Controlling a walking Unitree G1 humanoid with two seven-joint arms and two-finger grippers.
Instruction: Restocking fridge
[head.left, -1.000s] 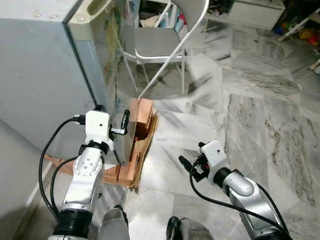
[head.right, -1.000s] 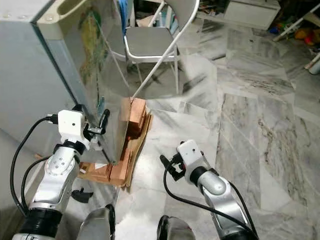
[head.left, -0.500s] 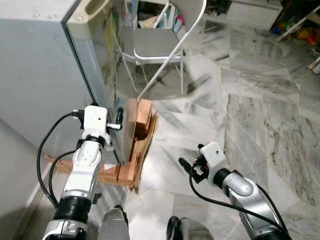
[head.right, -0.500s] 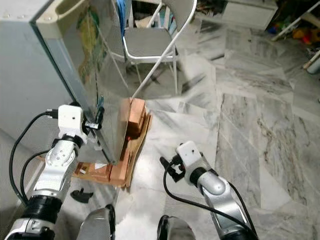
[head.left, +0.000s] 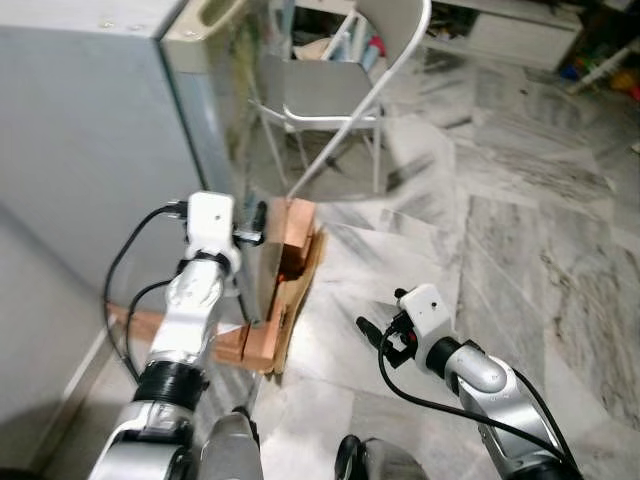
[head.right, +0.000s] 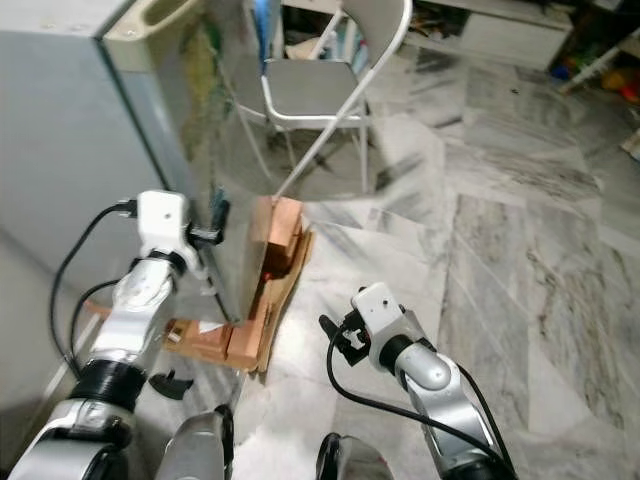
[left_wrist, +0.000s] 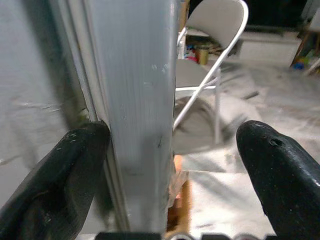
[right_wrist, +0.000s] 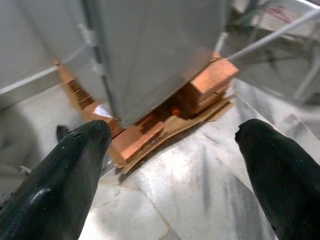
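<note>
The grey fridge (head.left: 90, 150) stands at my left, raised on orange wooden blocks (head.left: 292, 232). Its door (head.right: 215, 130) is shut, with a shiny reflecting face. My left gripper (head.right: 216, 232) is open at the door's free edge, low down. In the left wrist view the door edge (left_wrist: 142, 100) runs between the two fingers (left_wrist: 65, 170); one finger lies against its side and the other stands well off. My right gripper (head.left: 372, 335) is open and holds nothing, hovering low over the marble floor to the right of the blocks.
A white folding chair (head.left: 330, 95) stands just beyond the fridge door. Flattened cardboard (head.left: 300, 300) lies under the blocks. A small black piece (head.right: 165, 382) rests on the floor by my left foot. Marble floor (head.left: 520, 230) spreads to the right, with clutter at the far wall.
The view has shifted slightly. My left gripper has moved in closer, so the door edge now sits between its fingers. The right arm has moved a little too.
</note>
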